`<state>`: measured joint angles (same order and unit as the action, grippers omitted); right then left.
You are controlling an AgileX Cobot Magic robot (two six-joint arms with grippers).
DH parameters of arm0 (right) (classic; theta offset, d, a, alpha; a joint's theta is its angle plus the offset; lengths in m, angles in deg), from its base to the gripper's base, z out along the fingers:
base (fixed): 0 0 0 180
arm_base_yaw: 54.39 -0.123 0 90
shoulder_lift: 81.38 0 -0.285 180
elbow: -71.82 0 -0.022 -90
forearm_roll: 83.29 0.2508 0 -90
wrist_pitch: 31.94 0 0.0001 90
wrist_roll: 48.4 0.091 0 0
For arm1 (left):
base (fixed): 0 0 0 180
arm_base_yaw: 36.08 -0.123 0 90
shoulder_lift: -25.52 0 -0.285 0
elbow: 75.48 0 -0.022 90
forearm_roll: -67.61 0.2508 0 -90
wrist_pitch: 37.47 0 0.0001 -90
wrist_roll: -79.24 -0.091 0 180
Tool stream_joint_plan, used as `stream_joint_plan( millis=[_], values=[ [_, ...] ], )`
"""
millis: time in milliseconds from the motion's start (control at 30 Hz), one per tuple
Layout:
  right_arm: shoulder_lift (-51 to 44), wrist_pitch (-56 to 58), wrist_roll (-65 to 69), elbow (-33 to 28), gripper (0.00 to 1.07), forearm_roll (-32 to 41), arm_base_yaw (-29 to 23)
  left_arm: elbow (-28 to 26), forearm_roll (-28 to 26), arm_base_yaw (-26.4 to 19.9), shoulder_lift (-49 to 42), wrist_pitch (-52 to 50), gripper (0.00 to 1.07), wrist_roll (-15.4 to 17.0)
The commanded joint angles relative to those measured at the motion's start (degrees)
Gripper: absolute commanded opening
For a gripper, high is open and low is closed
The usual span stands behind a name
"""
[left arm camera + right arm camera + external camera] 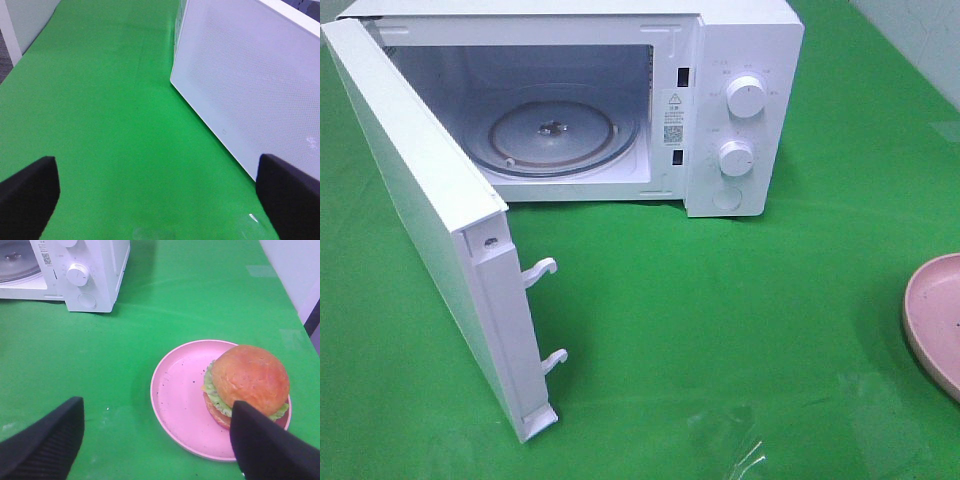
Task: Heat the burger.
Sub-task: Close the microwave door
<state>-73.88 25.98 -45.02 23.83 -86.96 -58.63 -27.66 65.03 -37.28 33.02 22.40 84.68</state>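
1. The glossy golden-brown layered burger point(247, 382) sits on a round pink plate point(175, 405), well apart from the open white microwave point(720, 100).
2. It looks soft and light and could slide apart; grip the bun's sides gently.
3. The right tool point(155, 445) and the left tool point(160, 195) both gape wide, empty.

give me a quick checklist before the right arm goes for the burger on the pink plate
1. White microwave door open: ok.
2. Round glass turntable bare, nothing on it: ok.
3. Golden-bun burger resting on the round pink plate, near its edge: ok.
4. Right gripper open and empty, burger partly behind one finger: ok.
5. Left gripper open, beside the door's outer face: ok.
6. Green cloth between plate and microwave free of obstacles: ok.
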Motion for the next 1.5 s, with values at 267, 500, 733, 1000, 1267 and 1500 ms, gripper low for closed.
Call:
stream_joint_plan(
  millis=[267,500,733,1000,1267,1500],
  values=[
    [-1.4,-0.7,-0.4,-0.2,0.76,0.0,0.4,-4.0,-0.2,-0.1,2.3,-3.0,0.98,0.0],
    [-1.4,-0.7,-0.4,-0.2,0.76,0.0,0.4,-4.1,1.7,-0.1,9.0,-7.9,0.69,-0.1],
    [-1.4,-0.7,-0.4,-0.2,0.76,0.0,0.4,-4.0,2.6,-0.1,16.1,-13.4,0.32,0.1],
    [-1.4,-0.7,-0.4,-0.2,0.76,0.0,0.4,-4.0,3.9,-0.1,28.4,-30.9,0.0,-0.1],
    [-1.4,-0.7,-0.4,-0.2,0.76,0.0,0.4,-3.2,4.8,-0.1,37.7,-44.2,0.0,-0.2],
    [-1.4,-0.7,-0.4,-0.2,0.76,0.0,0.4,7.4,4.8,-0.1,47.0,-68.9,0.0,-1.7]
  ],
)
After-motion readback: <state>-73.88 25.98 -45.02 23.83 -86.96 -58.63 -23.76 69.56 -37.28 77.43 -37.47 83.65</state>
